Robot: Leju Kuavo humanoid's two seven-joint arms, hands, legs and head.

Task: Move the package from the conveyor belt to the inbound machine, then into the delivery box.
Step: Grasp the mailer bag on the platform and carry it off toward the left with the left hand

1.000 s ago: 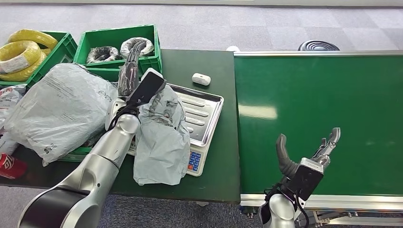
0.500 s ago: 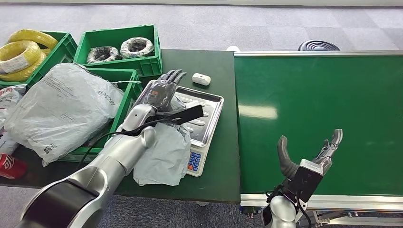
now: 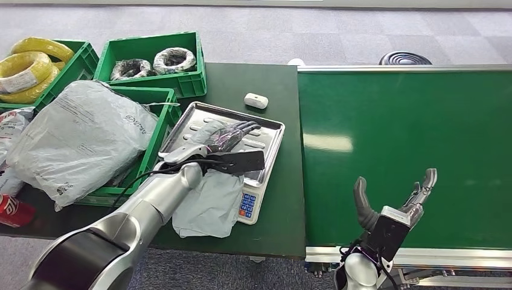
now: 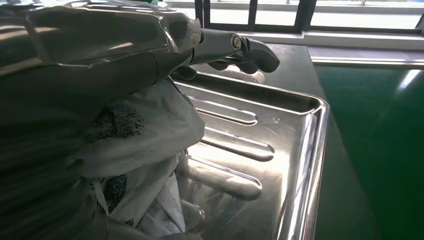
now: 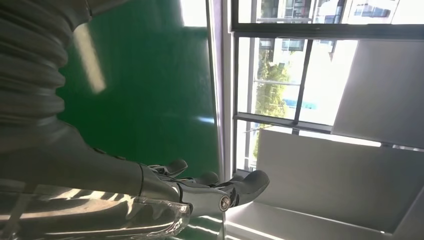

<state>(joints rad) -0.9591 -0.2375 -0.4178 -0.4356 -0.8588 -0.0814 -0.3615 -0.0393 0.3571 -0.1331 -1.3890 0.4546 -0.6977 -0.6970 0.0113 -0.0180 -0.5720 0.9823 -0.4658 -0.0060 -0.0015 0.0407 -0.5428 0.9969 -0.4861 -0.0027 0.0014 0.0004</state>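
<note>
The grey plastic package (image 3: 208, 196) lies on the scale's steel tray (image 3: 268, 136) and droops over its front edge, beside the keypad (image 3: 246, 205). My left hand (image 3: 226, 142) rests flat on the package's upper end, fingers stretched out across the tray and thumb lying alongside. In the left wrist view those fingers (image 4: 240, 47) reach straight over the ribbed tray (image 4: 300, 165) with the package (image 4: 145, 125) beneath the palm. My right hand (image 3: 392, 205) hovers open over the front edge of the green conveyor belt (image 3: 410, 121), holding nothing; the right wrist view shows the hand (image 5: 200, 192) spread above the belt (image 5: 150, 75).
A green crate (image 3: 158, 99) left of the scale holds a big grey bag (image 3: 78, 136). Behind it are crates of cable coils (image 3: 151, 60) and yellow coils (image 3: 27, 66). A small white device (image 3: 255, 100) lies behind the tray. A red can (image 3: 12, 211) sits at the table's front left.
My left hand turned over and swung right from beside the package to lying flat on it; the package stayed on the tray and over the scale's front. The right hand barely moved.
</note>
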